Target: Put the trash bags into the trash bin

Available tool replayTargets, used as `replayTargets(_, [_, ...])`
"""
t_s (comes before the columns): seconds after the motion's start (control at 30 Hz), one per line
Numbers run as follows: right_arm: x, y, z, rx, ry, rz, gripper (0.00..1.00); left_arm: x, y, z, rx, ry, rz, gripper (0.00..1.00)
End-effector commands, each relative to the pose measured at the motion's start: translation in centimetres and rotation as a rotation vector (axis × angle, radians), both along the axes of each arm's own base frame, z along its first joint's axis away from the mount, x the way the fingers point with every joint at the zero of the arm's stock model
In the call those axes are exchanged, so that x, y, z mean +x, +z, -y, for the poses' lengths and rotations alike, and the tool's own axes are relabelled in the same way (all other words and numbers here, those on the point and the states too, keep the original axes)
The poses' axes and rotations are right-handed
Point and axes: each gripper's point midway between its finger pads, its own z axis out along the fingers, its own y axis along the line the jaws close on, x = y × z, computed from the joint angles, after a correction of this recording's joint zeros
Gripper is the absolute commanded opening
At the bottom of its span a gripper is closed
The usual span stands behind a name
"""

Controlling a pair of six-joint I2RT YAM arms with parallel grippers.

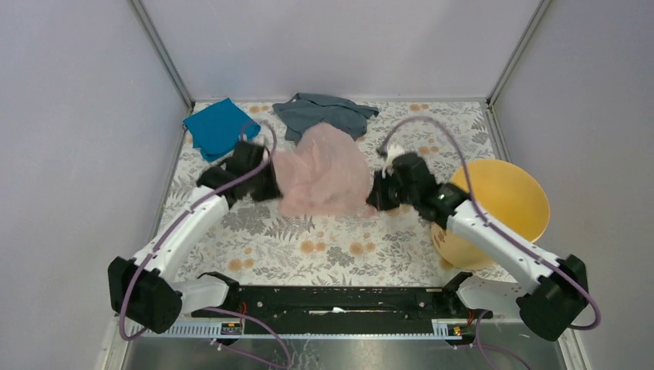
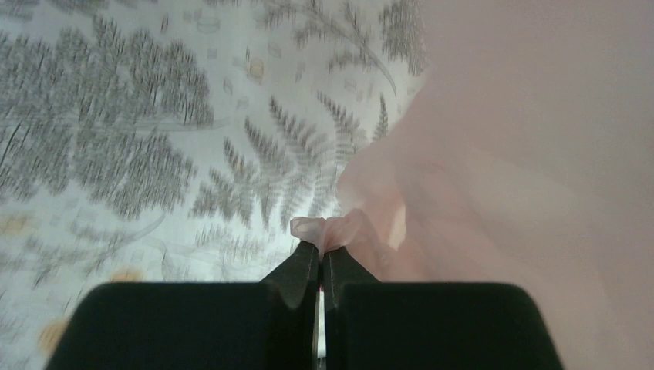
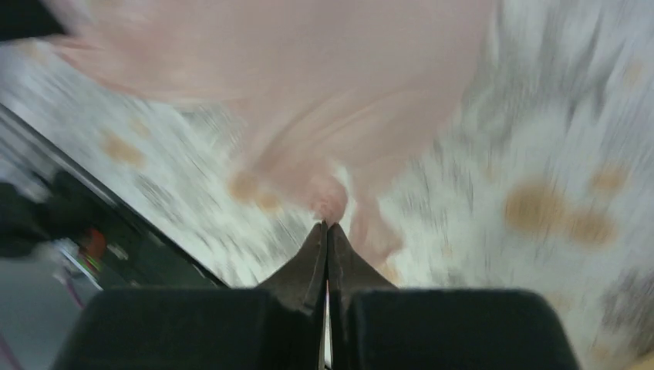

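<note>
The pale pink trash bag (image 1: 324, 171) hangs spread between my two grippers above the middle of the floral table. My left gripper (image 1: 266, 189) is shut on the bag's left edge; in the left wrist view a pinched fold of pink film (image 2: 328, 229) sticks out past the closed tips. My right gripper (image 1: 379, 196) is shut on the bag's right edge; the right wrist view is blurred and shows pink film (image 3: 308, 85) beyond the closed tips. The yellow-orange trash bin (image 1: 501, 212) stands upright at the right, its opening facing up, partly beneath my right arm.
A teal cloth (image 1: 217, 127) lies at the back left and a grey cloth (image 1: 324, 112) at the back centre, partly under the bag. Grey walls close in the table on three sides. The black base rail (image 1: 332, 297) runs along the near edge.
</note>
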Motion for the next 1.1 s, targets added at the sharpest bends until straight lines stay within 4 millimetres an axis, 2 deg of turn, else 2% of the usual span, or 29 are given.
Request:
replayTargets(0.0, [4.1,24.7,-2.0,0.264,0.023,0.530,0.00,5.4,26.6,3.8,-0.258,-0.145,0.643,0.00])
replayTargets(0.03, [3.9,28.2,-1.8,0.288,0.024,0.591,0.00,4.8,32.7,3.6,-0.297,-0.155,0.765,0.00])
replayTargets(0.07, [3.6,31.1,-1.4,0.314,0.021,0.643,0.00,4.2,36.5,3.4,-0.323,-0.157,0.845,0.00])
replayTargets(0.1, [3.0,33.9,-0.9,0.348,0.019,0.696,0.00,3.8,38.6,3.2,-0.341,-0.156,0.892,0.00])
replayTargets(0.13, [2.2,36.0,-0.4,0.381,0.019,0.739,0.00,2.7,41.9,2.6,-0.373,-0.143,0.981,0.00])
replayTargets(0.17, [1.5,37.4,0.0,0.411,0.021,0.773,0.00,1.9,43.4,2.1,-0.392,-0.122,1.035,0.00])
replayTargets(0.2, [0.9,37.9,0.2,0.437,0.027,0.792,0.00,0.9,44.3,1.1,-0.407,-0.092,1.087,0.00])
replayTargets(0.23, [0.4,37.7,0.3,0.459,0.036,0.803,0.00,0.9,43.6,0.5,-0.405,-0.050,1.103,0.00])
replayTargets(0.27, [0.4,36.3,0.0,0.466,0.044,0.792,0.00,0.9,42.3,-0.3,-0.396,-0.002,1.102,0.00])
replayTargets(0.3, [0.6,34.4,-0.3,0.470,0.043,0.771,0.00,1.6,39.6,-0.8,-0.379,0.048,1.055,0.00])
replayTargets(0.33, [1.1,31.4,-0.8,0.456,0.039,0.714,0.00,2.5,36.0,-0.9,-0.356,0.088,0.979,0.00])
replayTargets(0.37, [1.6,27.5,-1.6,0.431,0.043,0.636,0.00,3.2,31.8,-0.5,-0.334,0.095,0.886,0.00])
replayTargets(0.4, [1.9,23.3,-2.4,0.403,0.053,0.548,0.00,3.7,26.7,0.2,-0.308,0.079,0.774,0.00])
replayTargets(0.43, [2.0,18.5,-3.1,0.371,0.063,0.446,0.00,3.9,21.5,0.9,-0.281,0.059,0.653,0.00])
replayTargets(0.47, [1.8,12.5,-3.5,0.318,0.064,0.320,0.00,3.5,15.9,1.3,-0.253,0.044,0.520,0.00])
replayTargets(0.5, [1.5,10.3,-3.7,0.319,0.061,0.258,0.00,2.8,11.1,1.4,-0.223,0.044,0.401,0.00])
replayTargets(0.53, [0.7,6.7,-3.7,0.302,0.055,0.174,0.00,1.8,7.5,1.2,-0.200,0.047,0.308,0.00])
replayTargets(0.57, [0.1,5.6,-3.6,0.310,0.054,0.141,0.00,0.9,5.5,1.2,-0.198,0.039,0.256,0.00])
replayTargets(0.6, [-0.2,5.5,-3.6,0.321,0.054,0.138,0.00,0.3,5.1,1.2,-0.209,0.029,0.253,0.00])
replayTargets(0.63, [-0.2,6.4,-3.4,0.328,0.051,0.158,0.00,0.1,5.8,1.3,-0.226,0.022,0.284,0.00])
replayTargets(0.67, [0.0,7.8,-3.0,0.325,0.045,0.200,0.00,0.3,7.7,1.4,-0.248,0.010,0.344,0.00])
replayTargets(0.77, [1.7,15.0,-2.0,0.293,0.029,0.370,0.00,1.3,15.9,1.7,-0.276,-0.055,0.546,0.00])
replayTargets(0.83, [2.3,21.1,-1.9,0.290,0.049,0.481,0.00,1.8,22.7,1.9,-0.276,-0.106,0.663,0.00])
replayTargets(0.87, [2.2,24.5,-1.8,0.311,0.060,0.535,0.00,1.6,27.9,1.9,-0.291,-0.135,0.762,0.00])
replayTargets(0.93, [1.4,30.4,-1.3,0.374,0.073,0.636,0.00,0.6,34.5,1.9,-0.328,-0.174,0.893,0.00])
replayTargets(1.0, [0.2,34.4,-0.7,0.449,0.078,0.723,0.00,-0.6,39.0,1.0,-0.346,-0.159,1.019,0.00])
replayTargets(1.03, [-0.3,35.4,-0.4,0.477,0.080,0.750,0.00,-1.0,40.1,0.1,-0.337,-0.122,1.063,0.00])
replayTargets(1.07, [-0.7,35.4,-0.4,0.496,0.087,0.760,0.00,-1.1,40.2,-0.9,-0.320,-0.072,1.088,0.00])
